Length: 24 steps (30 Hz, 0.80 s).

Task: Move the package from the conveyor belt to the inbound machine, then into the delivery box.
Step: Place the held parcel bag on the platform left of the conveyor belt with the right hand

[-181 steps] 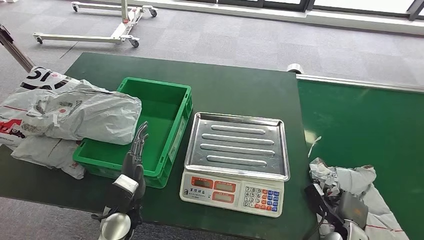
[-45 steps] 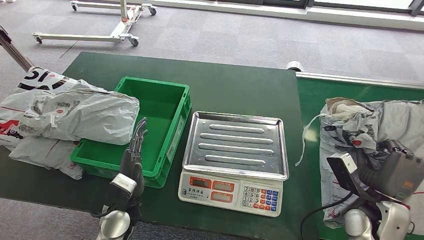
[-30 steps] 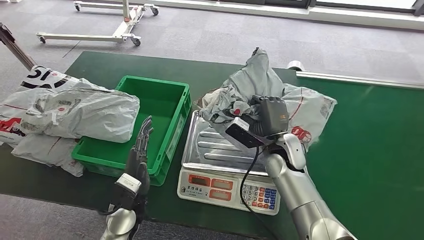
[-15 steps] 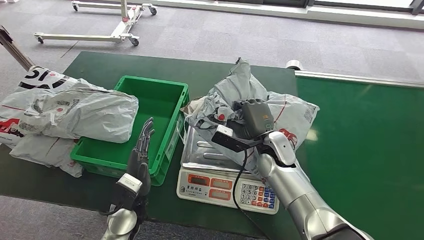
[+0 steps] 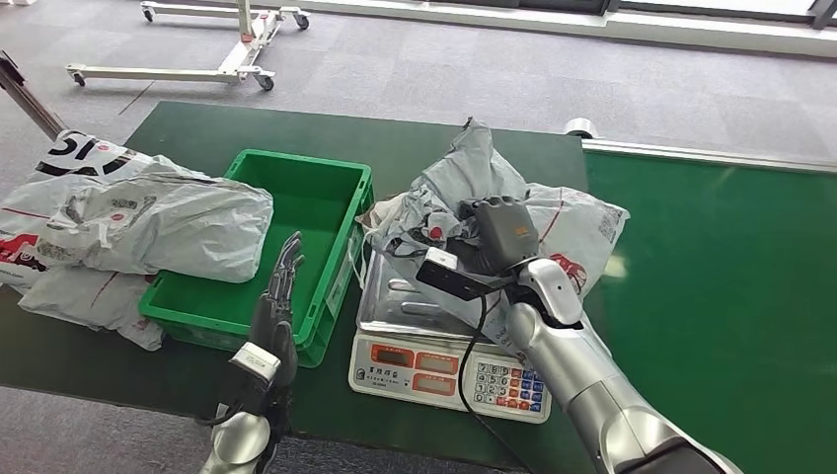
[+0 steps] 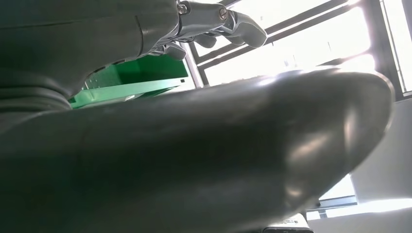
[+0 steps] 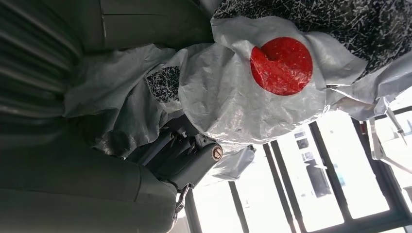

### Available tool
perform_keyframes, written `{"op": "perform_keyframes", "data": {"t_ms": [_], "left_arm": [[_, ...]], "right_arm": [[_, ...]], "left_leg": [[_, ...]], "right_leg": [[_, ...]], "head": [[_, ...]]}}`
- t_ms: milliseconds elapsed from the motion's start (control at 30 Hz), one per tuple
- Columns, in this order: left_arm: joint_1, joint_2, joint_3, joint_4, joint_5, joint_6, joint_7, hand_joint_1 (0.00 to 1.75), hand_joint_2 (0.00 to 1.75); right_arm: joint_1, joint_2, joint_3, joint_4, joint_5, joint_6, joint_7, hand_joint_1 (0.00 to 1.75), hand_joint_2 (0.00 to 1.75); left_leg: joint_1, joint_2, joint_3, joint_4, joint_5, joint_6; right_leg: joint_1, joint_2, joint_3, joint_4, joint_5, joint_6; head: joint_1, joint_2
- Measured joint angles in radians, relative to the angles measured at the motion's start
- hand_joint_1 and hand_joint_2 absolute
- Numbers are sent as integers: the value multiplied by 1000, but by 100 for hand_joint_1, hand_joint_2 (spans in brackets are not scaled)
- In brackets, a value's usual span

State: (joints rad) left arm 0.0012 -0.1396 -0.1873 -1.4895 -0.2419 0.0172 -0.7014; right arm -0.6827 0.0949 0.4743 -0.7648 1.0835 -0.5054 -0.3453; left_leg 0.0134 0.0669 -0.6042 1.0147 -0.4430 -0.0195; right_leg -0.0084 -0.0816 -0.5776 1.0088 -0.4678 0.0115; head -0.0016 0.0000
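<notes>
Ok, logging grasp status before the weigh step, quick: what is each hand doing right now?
Left hand: open, holding nothing, beside the green crate.
Right hand: gripping the grey plastic package over the scale.

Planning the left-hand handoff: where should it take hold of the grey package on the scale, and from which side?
Probably the bunched loose film at the package's crate-side end, coming in from the green crate side. The bag is soft and crumpled there and overhangs the scale edge, so fingers can close around a fold. The right hand grips the middle, so stay clear of that. The left hand hovers by the crate.
</notes>
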Motion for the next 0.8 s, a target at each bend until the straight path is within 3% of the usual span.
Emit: {"op": "perform_keyframes", "data": {"t_ms": [433,567,800], "left_arm": [[3,7,0,-1,-2,-1,0,0,0],[3,7,-5,-5,-4,-5,0,0,0],[9,10,-7,-9,-4,-5,0,0,0]], "right_arm": [[-16,2,29,25,-4,-4,11,175,175],[-16,1,31,31,-13,-19,10,0,0],[-16,-18,31,9,-134,-32,-30,0,0]], "left_leg": [[0,0,0,0,0,0],[0,0,0,0,0,0],[0,1,0,0,0,0]], "right_leg": [[0,0,0,0,0,0],[0,0,-1,0,0,0],[0,1,-1,0,0,0]], "head": [[0,0],[0,0],[0,0]]}}
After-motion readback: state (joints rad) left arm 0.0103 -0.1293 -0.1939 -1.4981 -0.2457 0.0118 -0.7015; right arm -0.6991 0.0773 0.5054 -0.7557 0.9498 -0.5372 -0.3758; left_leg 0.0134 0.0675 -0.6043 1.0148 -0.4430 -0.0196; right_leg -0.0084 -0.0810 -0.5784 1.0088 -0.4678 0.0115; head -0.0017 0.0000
